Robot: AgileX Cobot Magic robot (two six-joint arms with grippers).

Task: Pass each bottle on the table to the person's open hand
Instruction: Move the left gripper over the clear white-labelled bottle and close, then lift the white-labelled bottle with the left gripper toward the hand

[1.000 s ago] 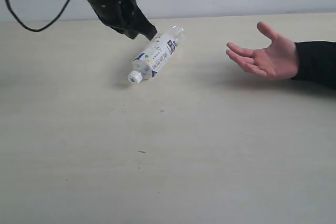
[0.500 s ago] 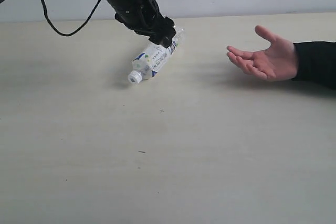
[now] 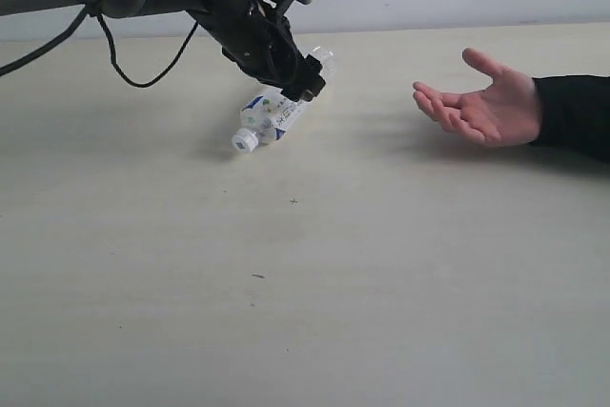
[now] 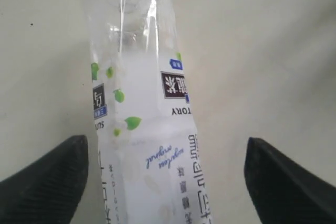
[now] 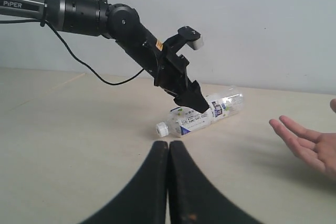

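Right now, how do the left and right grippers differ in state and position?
The left gripper is open; the right gripper is shut, jaws pressed together. The left straddles the lying bottle with gaps either side; the right holds nothing and sits back from it. Both have black jaws.

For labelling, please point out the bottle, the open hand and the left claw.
bottle (image 3: 272, 113), exterior view, on its label.
open hand (image 3: 494, 108), exterior view, on the palm.
left claw (image 4: 165, 149), left wrist view, on one of its fingertips.
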